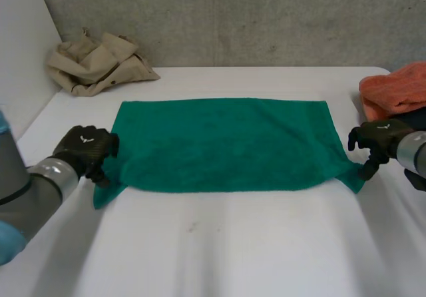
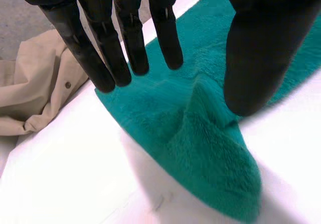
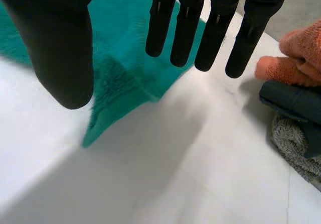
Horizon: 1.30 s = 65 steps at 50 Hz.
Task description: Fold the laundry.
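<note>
Left hand, right hand (both relaxed) flank towel.

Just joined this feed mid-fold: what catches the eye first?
A green towel lies spread flat across the middle of the white table, with the left hand at its near left corner and the right hand at its near right corner, both open. A beige garment sits crumpled at the far left corner, and an orange cloth is heaped at the right edge.
</note>
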Motion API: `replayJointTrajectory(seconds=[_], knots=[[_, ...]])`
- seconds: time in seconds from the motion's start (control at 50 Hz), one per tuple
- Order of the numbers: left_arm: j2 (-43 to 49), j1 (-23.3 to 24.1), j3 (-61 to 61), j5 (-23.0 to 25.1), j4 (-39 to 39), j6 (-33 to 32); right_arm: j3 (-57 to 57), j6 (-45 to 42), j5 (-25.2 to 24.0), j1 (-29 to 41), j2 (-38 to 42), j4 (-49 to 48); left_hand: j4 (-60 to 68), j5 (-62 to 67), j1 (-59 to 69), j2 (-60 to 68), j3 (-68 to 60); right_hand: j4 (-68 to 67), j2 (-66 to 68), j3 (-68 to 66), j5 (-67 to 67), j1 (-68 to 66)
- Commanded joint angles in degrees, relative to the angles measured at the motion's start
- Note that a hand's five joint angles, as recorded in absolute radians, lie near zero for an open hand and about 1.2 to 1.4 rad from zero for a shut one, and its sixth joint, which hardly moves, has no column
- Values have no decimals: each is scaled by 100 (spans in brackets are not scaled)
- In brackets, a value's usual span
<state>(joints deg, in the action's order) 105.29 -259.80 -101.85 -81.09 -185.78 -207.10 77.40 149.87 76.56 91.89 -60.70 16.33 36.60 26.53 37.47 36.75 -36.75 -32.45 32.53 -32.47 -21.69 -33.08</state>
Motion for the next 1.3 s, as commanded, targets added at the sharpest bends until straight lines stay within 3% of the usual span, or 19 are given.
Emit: replayJointTrajectory(seconds=[0.02, 0.16, 0.3, 0.54, 0.66, 0.96, 1.04, 1.06, 1.12, 1.2, 1.3], knots=[[-439, -360, -660, 769, 297, -506, 793, -1354, -835, -338, -522, 353, 1162, 1170, 1076, 1147, -1148, -1018, 1010, -1016, -1094, -955], [-115, -571, -740, 1007, 359, -840, 1233, -2461, -1284, -532, -453, 485, 89, 97, 3, 74, -75, -551, 542, -548, -626, -487], [404, -589, -310, 893, 61, -893, 1093, -2314, -1486, -558, -66, -14, -670, -663, -757, -685, 685, 812, -821, 815, 736, 876], [1195, -440, 455, 787, -133, -928, 593, -2102, -1609, -497, 576, -877, -839, -832, -926, -855, 854, 563, -571, 566, 487, 626], [1407, -370, 745, 717, -195, -937, 329, -2067, -1627, -409, 796, -1026, -688, -681, -775, -703, 703, -310, 302, -308, -386, -247], [1881, -334, 1167, 567, -687, -1412, -76, -1479, -1478, -93, 1051, -1633, 690, 697, 603, 675, -676, -2968, 2959, -2965, -3044, -2904], [1934, -334, 1238, 603, -801, -1429, -164, -1303, -1390, -22, 1112, -1739, 2303, 2310, 2216, 2288, -2289, -4060, 4051, -4057, -4136, -3997], [1926, -334, 1255, 611, -845, -1429, -216, -1250, -1355, 4, 1130, -1747, 3355, 3363, 3269, 3340, -3341, -4748, 4740, -4746, -4824, -4685], [1882, -334, 1273, 576, -907, -1403, -295, -1162, -1319, 4, 1130, -1712, 4340, 4347, 4253, 4324, -4325, -4755, 4747, -4753, -4831, -4692], [1575, -352, 1177, 497, -811, -1307, -383, -864, -1205, -83, 990, -1414, 4340, 4347, 4253, 4325, -4325, -4755, 4747, -4753, -4831, -4692], [732, -545, 676, 541, -56, -1122, -515, -740, -898, -356, 551, 87, 4340, 4347, 4253, 4325, -4325, -4755, 4747, -4753, -4831, -4692]])
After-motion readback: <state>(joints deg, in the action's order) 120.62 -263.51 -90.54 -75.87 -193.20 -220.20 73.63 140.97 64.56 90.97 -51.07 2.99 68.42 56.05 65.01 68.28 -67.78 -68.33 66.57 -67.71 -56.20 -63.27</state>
